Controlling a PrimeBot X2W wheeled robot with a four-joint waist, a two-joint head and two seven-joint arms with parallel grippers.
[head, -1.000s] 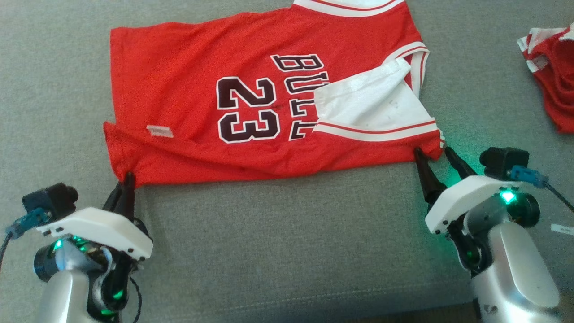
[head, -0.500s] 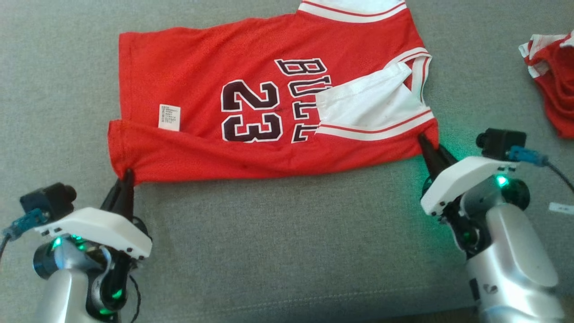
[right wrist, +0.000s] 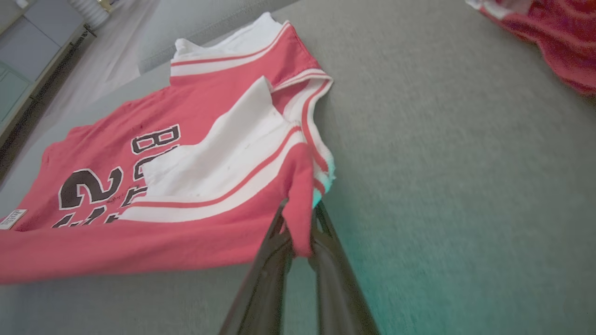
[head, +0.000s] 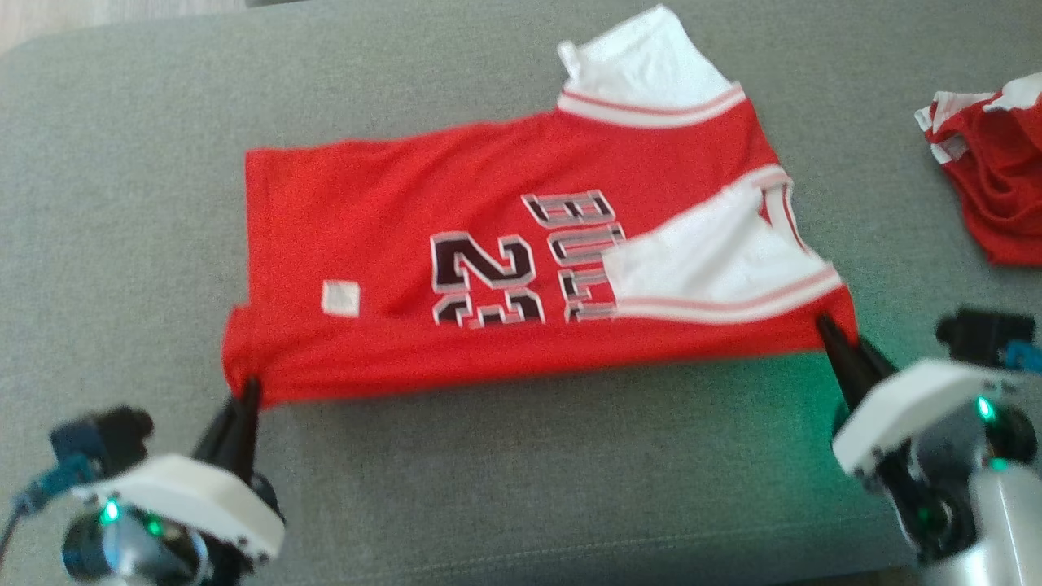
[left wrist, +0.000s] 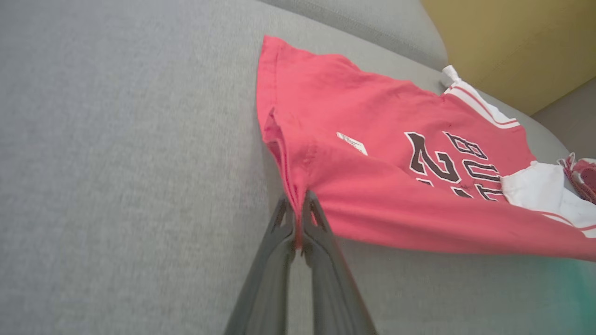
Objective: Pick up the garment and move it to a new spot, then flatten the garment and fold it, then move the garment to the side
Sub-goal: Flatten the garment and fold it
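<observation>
Grey sofa [head: 521, 488] fabric carries a red jersey [head: 456, 212] spread sideways across its middle in the head view. Dark, white-edged print reads "BU", then runs under a white panel with red stripes. Beside it stands a "2" and a second digit cut off by the folded near edge. A small white label [head: 340, 298] is too blurred to read. The left pincer [head: 244, 395] is clamped on the near left corner and the right pincer [head: 826, 330] on the near right corner, with the edge taut between them. Another red garment [head: 993, 187] lies crumpled well apart at the right.

In the left wrist view the fingers press together on the red hem. The "2" and "BU" show beyond the label, and a yellow wall [left wrist: 512, 42] rises behind.

In the right wrist view the fingers are closed on the red corner beside the striped white armhole trim.
</observation>
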